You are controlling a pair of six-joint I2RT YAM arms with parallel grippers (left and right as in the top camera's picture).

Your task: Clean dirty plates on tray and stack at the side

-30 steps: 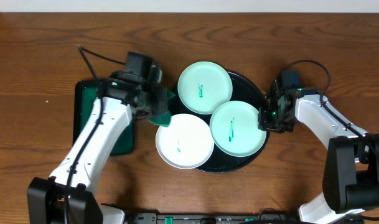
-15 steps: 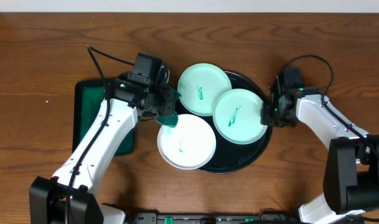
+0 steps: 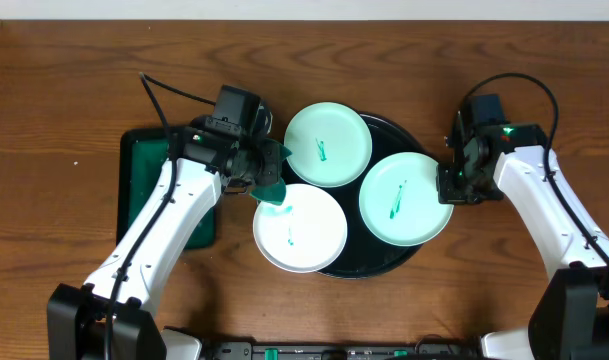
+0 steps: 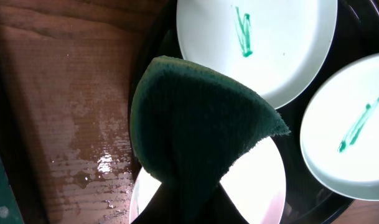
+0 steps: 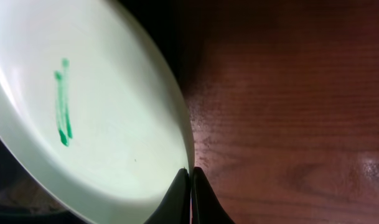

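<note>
Pinches mint plate [image 3: 404,198] by its rim in right gripper [image 5: 190,177], fingers nearly closed, plate spreading left of them over tray [image 3: 369,260] edge. Clamps dark green cloth [image 4: 195,130] in left gripper [image 3: 264,178], white plate [image 3: 299,228] just beneath the fingertips.

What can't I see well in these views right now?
- Left wrist: the sponge covers most of the white plate, smear included.
- Right wrist: the left edge cuts off the mint plate; only tips of the right fingers show.
- Overhead: the right arm hides those fingers at the rim.
</note>
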